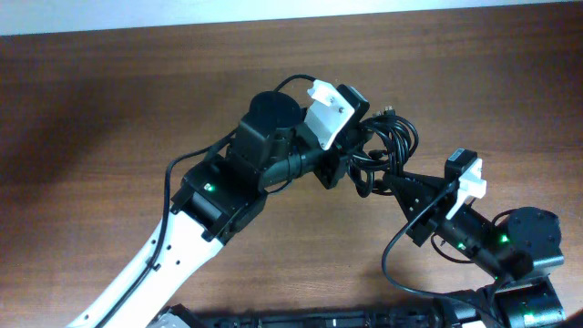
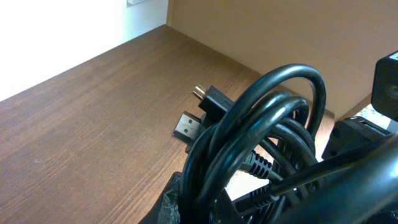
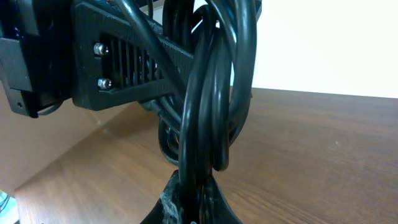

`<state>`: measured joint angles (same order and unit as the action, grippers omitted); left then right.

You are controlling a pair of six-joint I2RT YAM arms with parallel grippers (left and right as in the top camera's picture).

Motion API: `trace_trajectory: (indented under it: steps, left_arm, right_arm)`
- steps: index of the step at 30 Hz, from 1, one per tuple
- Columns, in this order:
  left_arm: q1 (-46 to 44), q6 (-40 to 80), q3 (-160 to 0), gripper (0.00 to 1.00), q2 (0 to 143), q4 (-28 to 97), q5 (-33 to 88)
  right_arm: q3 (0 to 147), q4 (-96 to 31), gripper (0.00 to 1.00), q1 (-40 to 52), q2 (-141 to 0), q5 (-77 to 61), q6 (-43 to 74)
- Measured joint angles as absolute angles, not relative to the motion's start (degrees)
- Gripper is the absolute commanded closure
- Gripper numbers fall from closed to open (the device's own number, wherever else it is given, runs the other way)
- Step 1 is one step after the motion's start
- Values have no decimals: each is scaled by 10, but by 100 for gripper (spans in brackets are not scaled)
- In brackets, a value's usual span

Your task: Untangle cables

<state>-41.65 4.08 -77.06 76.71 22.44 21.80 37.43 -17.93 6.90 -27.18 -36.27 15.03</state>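
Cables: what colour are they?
Glossy black all over. The cables show best in the left wrist view.

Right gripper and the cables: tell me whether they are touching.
Touching. The right wrist view shows the right gripper shut on the cables, whose black loops rise straight out from between its tips with no gap.
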Motion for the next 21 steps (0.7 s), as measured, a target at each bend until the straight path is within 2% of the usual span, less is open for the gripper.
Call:
trace_trajectory:
  steps: [4,11,18,21]
  left_arm:
    - [-422,63,-771,100,767,225,190]
    - [-422,196,-771,100,767,224,71]
    - [-422,243,-771,100,767,225,37]
    - [-422,253,-771,100,767,225,25]
  right_arm:
    - [374,-178,96,69,-272,-359,150]
    - [374,-147,96,68,-273,-385,150]
    - [374,-141,96,68,-273,-409,150]
    - [374,-142,90,68,-273,-410,150]
